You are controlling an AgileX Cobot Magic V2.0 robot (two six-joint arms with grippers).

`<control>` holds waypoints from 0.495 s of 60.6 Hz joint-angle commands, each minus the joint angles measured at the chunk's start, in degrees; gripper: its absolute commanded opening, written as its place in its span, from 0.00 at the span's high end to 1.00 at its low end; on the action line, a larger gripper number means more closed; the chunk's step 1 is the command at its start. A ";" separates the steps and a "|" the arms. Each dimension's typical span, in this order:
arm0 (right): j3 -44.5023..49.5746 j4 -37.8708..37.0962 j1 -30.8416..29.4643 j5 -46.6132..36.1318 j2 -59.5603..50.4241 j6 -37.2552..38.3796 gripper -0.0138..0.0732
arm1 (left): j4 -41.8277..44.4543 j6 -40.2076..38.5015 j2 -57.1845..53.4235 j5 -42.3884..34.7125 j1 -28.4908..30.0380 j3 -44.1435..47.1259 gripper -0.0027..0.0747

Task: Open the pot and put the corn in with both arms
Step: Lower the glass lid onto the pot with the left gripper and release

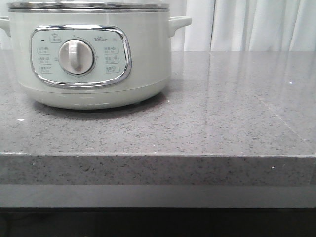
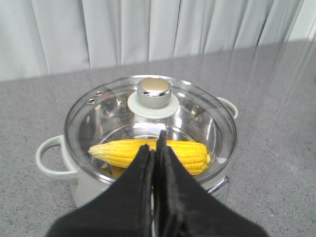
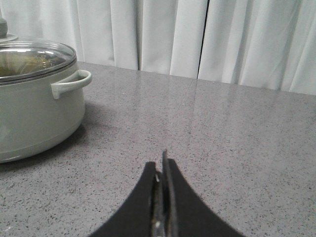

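The pale green-white pot stands at the back left of the counter, its glass lid on, with a silver knob. The yellow corn lies inside the pot under the lid. My left gripper is shut and empty, held above the pot's near rim. My right gripper is shut and empty over bare counter, to the right of the pot. Neither gripper shows in the front view.
The grey speckled counter runs to a front edge. White curtains hang behind it. The pot's side handles stick out left and right.
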 commanded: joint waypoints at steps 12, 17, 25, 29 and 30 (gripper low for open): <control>-1.60 -0.19 -0.34 -4.78 0.30 -0.45 0.92 | -0.69 -0.07 -22.76 -8.42 -0.44 14.97 0.99; -1.60 -0.19 -0.34 -4.78 0.30 -0.45 0.92 | -0.69 -0.07 -29.39 -8.42 -0.44 18.81 0.99; -1.60 -0.19 -0.34 -4.78 0.30 -0.45 0.92 | -0.69 -0.07 -36.67 -8.64 -0.44 22.43 0.99; -1.60 -0.19 -0.34 -4.78 0.30 -0.45 0.92 | -0.69 -0.07 -38.65 -8.64 -0.44 23.32 0.99; -1.60 -0.19 -0.34 -4.78 0.30 -0.45 0.92 | -0.69 -0.07 -38.90 -8.64 -0.44 23.43 0.99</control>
